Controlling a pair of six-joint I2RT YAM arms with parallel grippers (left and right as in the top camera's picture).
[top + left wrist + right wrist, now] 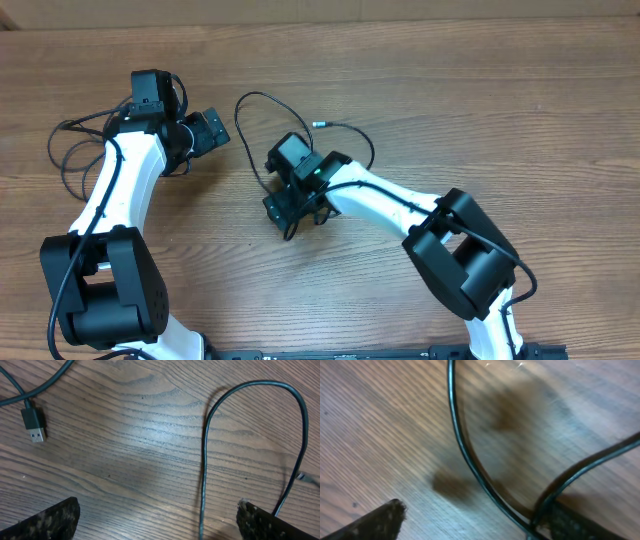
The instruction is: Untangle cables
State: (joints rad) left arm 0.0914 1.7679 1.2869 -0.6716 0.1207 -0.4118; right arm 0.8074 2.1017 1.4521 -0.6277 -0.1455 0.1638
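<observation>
A thin black cable (262, 96) loops across the table's middle and ends in a small silver plug (318, 125). My right gripper (285, 210) is low over its lower part. In the right wrist view the gripper (475, 510) is open, with two cable strands (465, 450) crossing beside its right finger. My left gripper (212, 130) is open next to the loop's left end. The left wrist view shows the gripper (157, 507) open and the cable arch (204, 460) running down between its fingers. A second cable (62, 150) lies coiled at the far left, and its USB plug (34, 422) rests on the wood.
The wooden table (480, 100) is bare at the right and along the back. The left arm's white link (125, 185) lies over part of the left coil. The right arm's black elbow (460, 250) sits at the front right.
</observation>
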